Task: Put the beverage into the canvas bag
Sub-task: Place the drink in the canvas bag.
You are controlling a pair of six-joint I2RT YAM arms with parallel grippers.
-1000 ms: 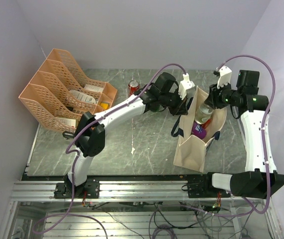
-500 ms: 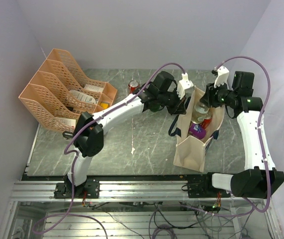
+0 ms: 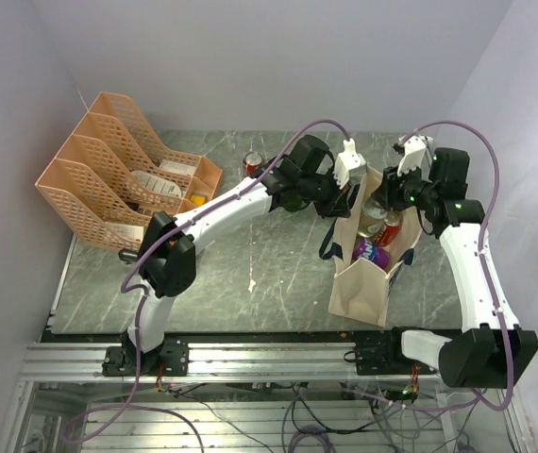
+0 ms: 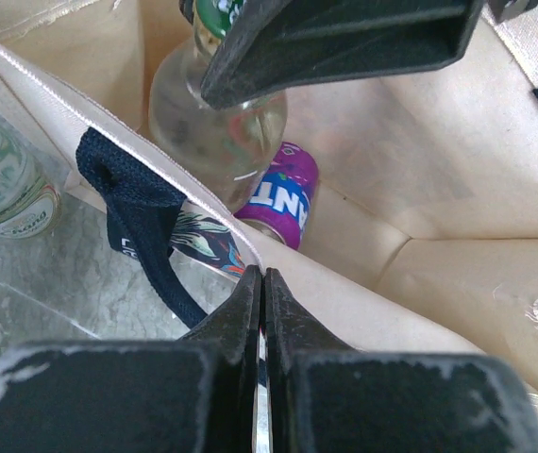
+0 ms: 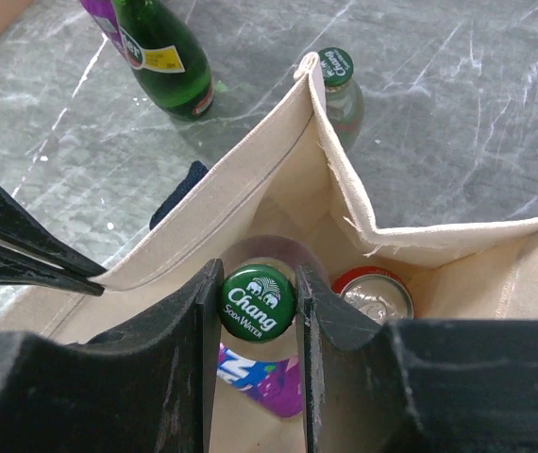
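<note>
Glass bottle (image 4: 217, 132), likely heavy, slick and breakable, hangs by its capped neck in the right hand (image 5: 258, 285); left hand (image 4: 261, 279) pinches the limp bag (image 4: 458, 170) at its rim.

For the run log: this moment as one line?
left tool: shut on canvas bag rim | right tool: shut on soda water bottle, inside bag
</note>
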